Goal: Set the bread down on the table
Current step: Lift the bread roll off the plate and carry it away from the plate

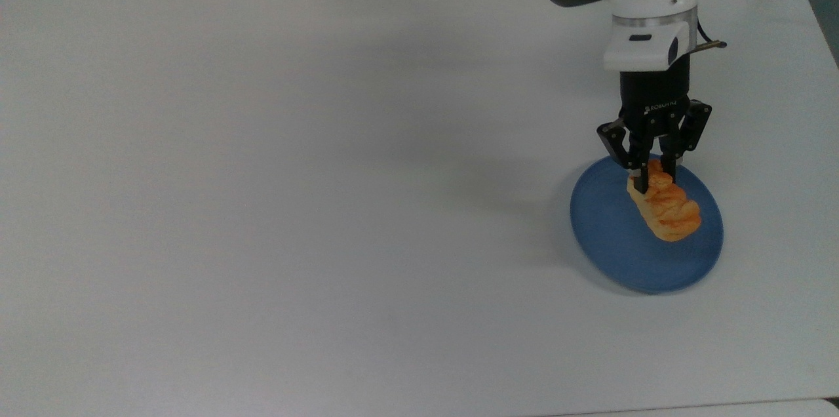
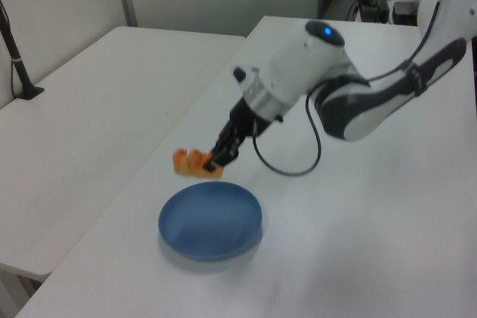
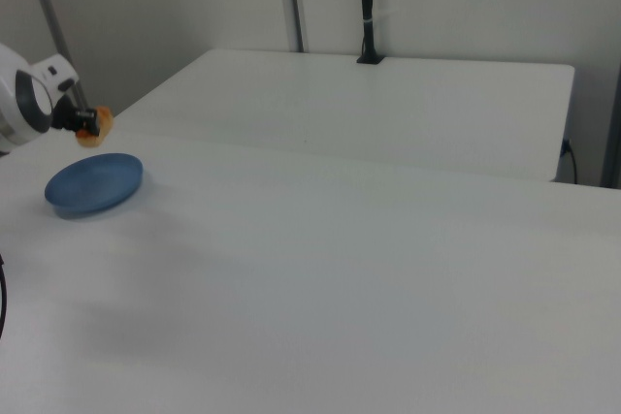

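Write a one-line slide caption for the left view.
Panda tool holds the braided bread roll lifted clear above the blue plate on the white table.

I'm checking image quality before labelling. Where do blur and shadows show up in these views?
Left view: the bread and the tool holding it are smeared by motion blur above the blue plate. Top view: sharp, with soft diffuse shadows of the arm on the table beside the plate. Right view: even lighting and a faint plate shadow.

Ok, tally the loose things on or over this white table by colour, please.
Orange: 1, the bread, held clear above the plate by the gripper.
Blue: 1, the plate on the table.
Total: 2.
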